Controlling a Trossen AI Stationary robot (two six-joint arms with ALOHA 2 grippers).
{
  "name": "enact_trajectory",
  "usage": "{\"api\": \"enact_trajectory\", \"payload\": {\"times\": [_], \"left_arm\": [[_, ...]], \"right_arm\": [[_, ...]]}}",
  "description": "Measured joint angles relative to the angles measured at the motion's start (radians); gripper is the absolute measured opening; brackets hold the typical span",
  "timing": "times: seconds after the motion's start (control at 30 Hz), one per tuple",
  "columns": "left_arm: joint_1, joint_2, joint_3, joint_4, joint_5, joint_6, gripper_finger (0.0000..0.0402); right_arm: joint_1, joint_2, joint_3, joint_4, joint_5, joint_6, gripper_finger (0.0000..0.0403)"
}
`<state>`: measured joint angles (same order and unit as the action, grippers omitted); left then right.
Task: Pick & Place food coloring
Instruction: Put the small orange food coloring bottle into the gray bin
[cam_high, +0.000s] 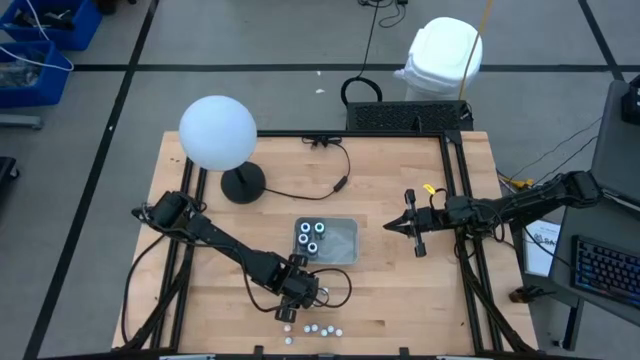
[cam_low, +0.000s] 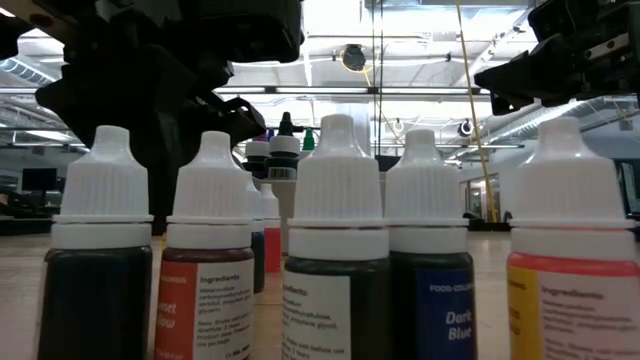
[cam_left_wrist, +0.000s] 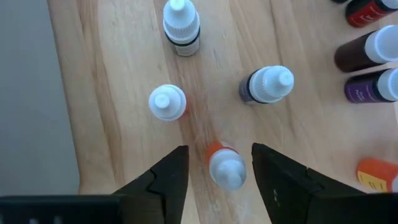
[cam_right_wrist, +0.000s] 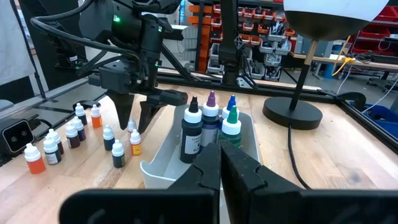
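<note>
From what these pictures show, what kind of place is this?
Probably a robotics lab or workshop: shelves of red parts bins stand behind the table, blue crates sit on the floor, and a keyboard lies alongside.

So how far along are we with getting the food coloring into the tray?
Done: four taller bottles already stand in the tray. In hand: the left gripper is open, straddling an orange bottle on the table, not yet gripped. Left: roughly ten small white-capped bottles remain on the wood near the front edge. The right gripper waits shut, right of the tray.
</note>
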<state>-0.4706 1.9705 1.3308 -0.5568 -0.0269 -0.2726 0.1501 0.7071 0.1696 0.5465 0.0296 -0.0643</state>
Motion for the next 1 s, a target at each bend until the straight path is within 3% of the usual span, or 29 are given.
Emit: {"api": "enact_trajectory", "payload": {"times": [0.33, 0.53, 0.77, 1.0], "left_arm": [[0.000, 0.000, 0.000, 0.001, 0.001, 0.006, 0.0083], [0.000, -0.015, 0.019, -0.049, 0.038, 0.003, 0.0067], [-0.011, -0.016, 0.293, -0.359, -0.036, 0.032, 0.0075], [0.037, -0.016, 0.561, -0.470, -0.141, 0.132, 0.0075]], "right_arm": [[0.000, 0.000, 0.000, 0.000, 0.000, 0.000, 0.0000], [0.000, 0.000, 0.000, 0.000, 0.000, 0.000, 0.0000], [0.000, 0.000, 0.000, -0.001, 0.000, 0.000, 0.0000], [0.000, 0.000, 0.000, 0.001, 0.000, 0.000, 0.0000]]}}
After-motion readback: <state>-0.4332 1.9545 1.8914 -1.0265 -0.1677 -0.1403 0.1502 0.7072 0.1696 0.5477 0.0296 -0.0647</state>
